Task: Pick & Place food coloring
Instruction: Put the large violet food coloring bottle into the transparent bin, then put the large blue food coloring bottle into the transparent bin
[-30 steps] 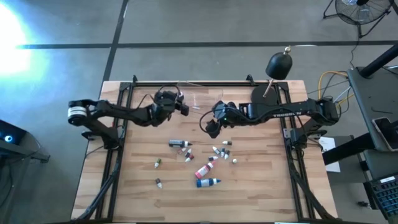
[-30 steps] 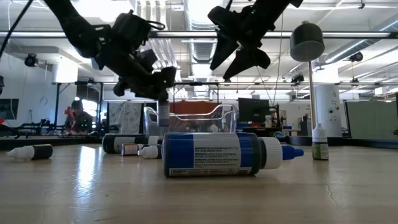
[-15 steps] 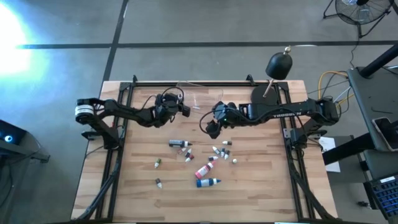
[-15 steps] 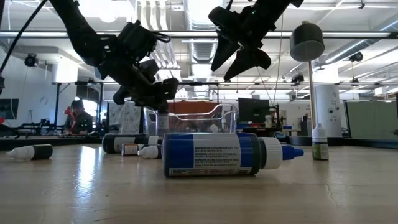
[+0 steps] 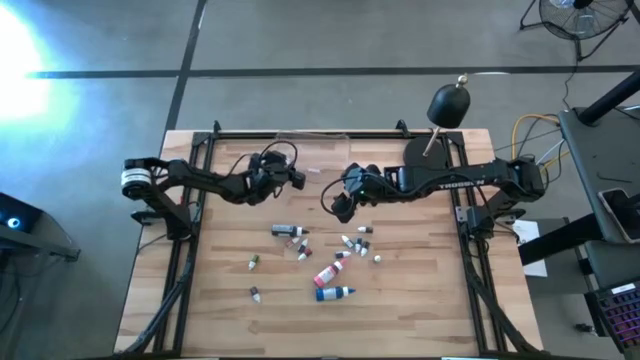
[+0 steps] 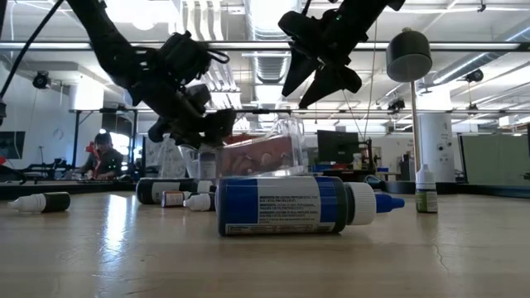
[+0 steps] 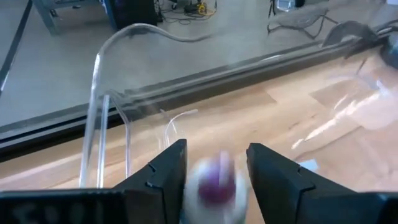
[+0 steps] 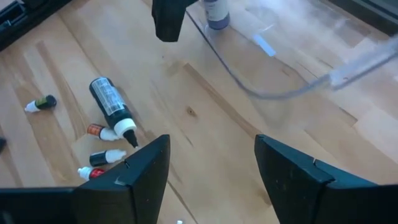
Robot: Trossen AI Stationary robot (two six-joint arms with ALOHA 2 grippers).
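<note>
Clear tub (image 6: 257, 153) — tilted — wooden table (image 5: 420, 310)

Surface (image 5: 420, 310): pale wood planks, black frame. Arms black. Tub (image 6: 257, 153): clear, reddish tint showing through. Big bottle (image 6: 286, 205): blue with white label, white cap. Pink bottle (image 5: 326, 273). Dark bottle (image 8: 111, 102), white tip. Purple bottle (image 7: 216, 183) between black fingers (image 7: 163, 177).
</note>
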